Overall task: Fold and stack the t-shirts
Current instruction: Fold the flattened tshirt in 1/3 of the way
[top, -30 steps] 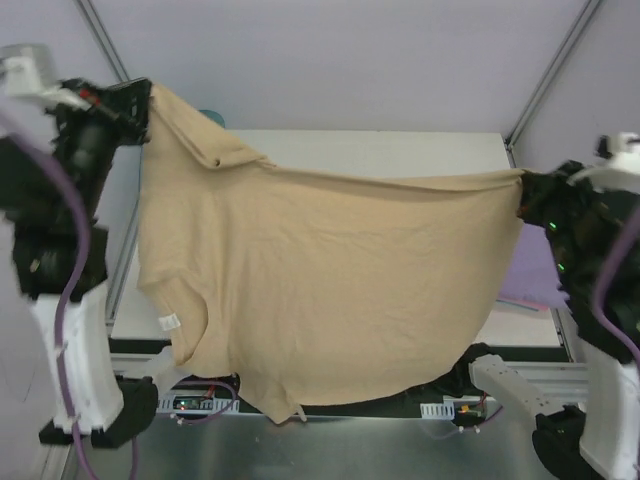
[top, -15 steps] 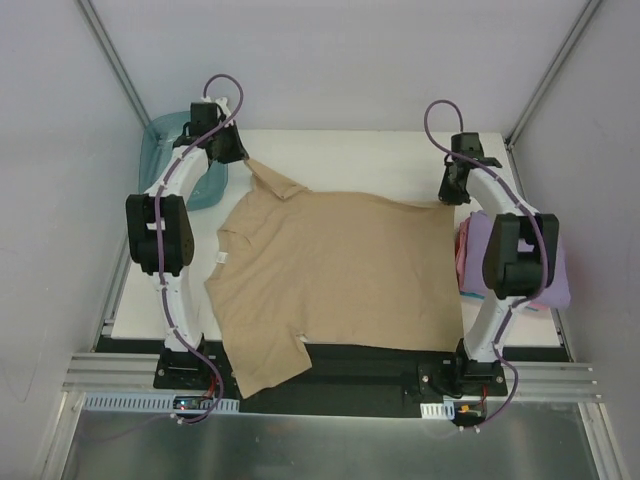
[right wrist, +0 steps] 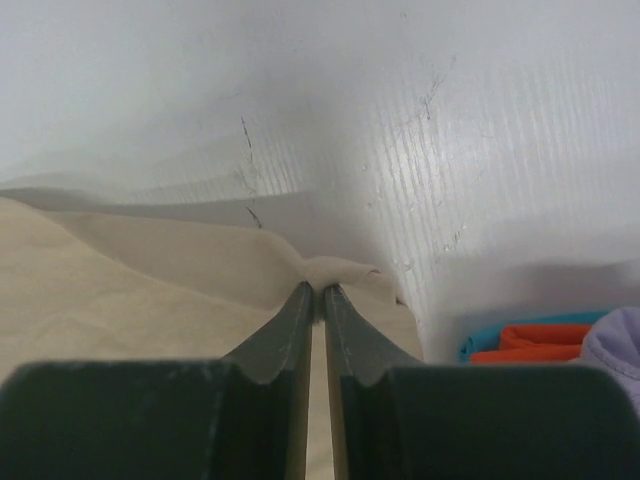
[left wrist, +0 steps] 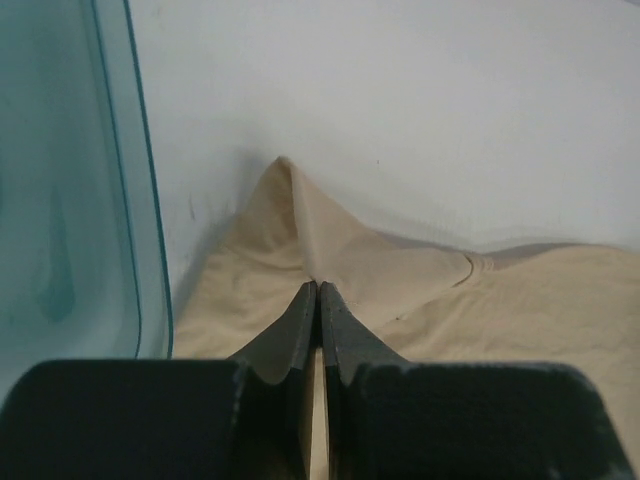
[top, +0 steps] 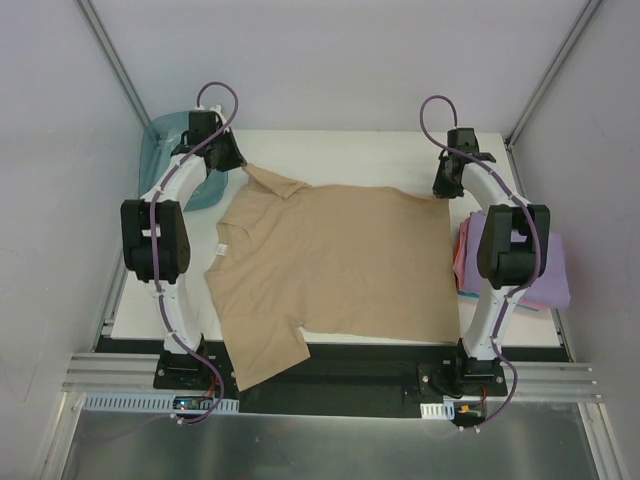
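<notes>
The tan t-shirt (top: 330, 260) lies spread flat on the white table (top: 380, 150), one sleeve hanging over the near edge. My left gripper (top: 238, 163) is at the far left corner, shut on a pinch of the tan cloth (left wrist: 300, 230) at its tips (left wrist: 317, 285). At the far right corner, my right gripper (top: 443, 192) pinches a small bunch of the same shirt (right wrist: 345, 272) between nearly closed fingers (right wrist: 318, 288). A folded lavender t-shirt (top: 545, 270) lies at the right on a pink one (top: 461, 258).
A teal translucent tub (top: 165, 140) (left wrist: 70, 180) stands at the far left corner, close beside my left gripper. The right wrist view shows orange-red and teal cloth edges (right wrist: 520, 340) and lavender cloth (right wrist: 615, 345) at its lower right. Grey walls enclose the table.
A second ago both arms held the tan shirt stretched high in the air. They have lowered it and laid it flat on the table, drawing it slightly toward the far edge.
</notes>
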Robot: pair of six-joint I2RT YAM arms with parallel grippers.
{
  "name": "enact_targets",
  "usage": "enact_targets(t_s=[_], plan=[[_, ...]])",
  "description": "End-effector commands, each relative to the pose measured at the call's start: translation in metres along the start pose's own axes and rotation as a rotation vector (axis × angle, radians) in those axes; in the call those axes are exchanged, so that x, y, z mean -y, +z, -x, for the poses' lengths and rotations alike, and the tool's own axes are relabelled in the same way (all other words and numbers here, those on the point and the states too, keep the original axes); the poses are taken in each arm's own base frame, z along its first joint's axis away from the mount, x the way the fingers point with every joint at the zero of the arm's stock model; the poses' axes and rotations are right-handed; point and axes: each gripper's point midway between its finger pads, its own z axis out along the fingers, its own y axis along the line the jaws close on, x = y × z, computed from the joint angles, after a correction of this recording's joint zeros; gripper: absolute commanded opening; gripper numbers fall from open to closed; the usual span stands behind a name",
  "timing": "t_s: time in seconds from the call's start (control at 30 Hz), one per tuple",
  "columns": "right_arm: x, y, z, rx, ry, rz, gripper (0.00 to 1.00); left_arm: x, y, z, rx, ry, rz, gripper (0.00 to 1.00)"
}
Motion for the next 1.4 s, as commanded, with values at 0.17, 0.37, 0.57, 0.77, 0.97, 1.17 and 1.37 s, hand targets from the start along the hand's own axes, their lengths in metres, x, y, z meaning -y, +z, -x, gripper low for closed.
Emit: enact_targets(t_s=[0.17, 0.37, 0.57, 0.77, 0.97, 1.17, 1.37], plan=[[0.009, -0.061, -0.002, 0.047, -0.002, 0.016, 0.12, 0.008, -0.082, -0.029, 0.111, -0.09, 0.148, 0.0], [0.025, -0.077, -0.014, 0.016, -0.032, -0.048, 0.12, -0.008, -0.124, -0.073, 0.13, -0.203, 0.206, 0.0], [0.034, -0.088, -0.016, 0.011, -0.046, -0.08, 0.13, -0.009, -0.154, -0.101, 0.16, -0.271, 0.202, 0.0], [0.039, -0.094, -0.016, 0.005, -0.066, -0.098, 0.13, -0.009, -0.184, -0.122, 0.181, -0.312, 0.186, 0.0], [0.037, -0.094, -0.019, -0.002, -0.077, -0.088, 0.14, -0.01, -0.202, -0.152, 0.181, -0.338, 0.196, 0.0], [0.038, -0.091, -0.026, -0.023, -0.088, -0.085, 0.15, -0.016, -0.207, -0.184, 0.145, -0.359, 0.19, 0.0], [0.046, -0.09, -0.052, -0.079, -0.08, -0.111, 0.17, -0.024, -0.2, -0.228, 0.029, -0.38, 0.188, 0.0]])
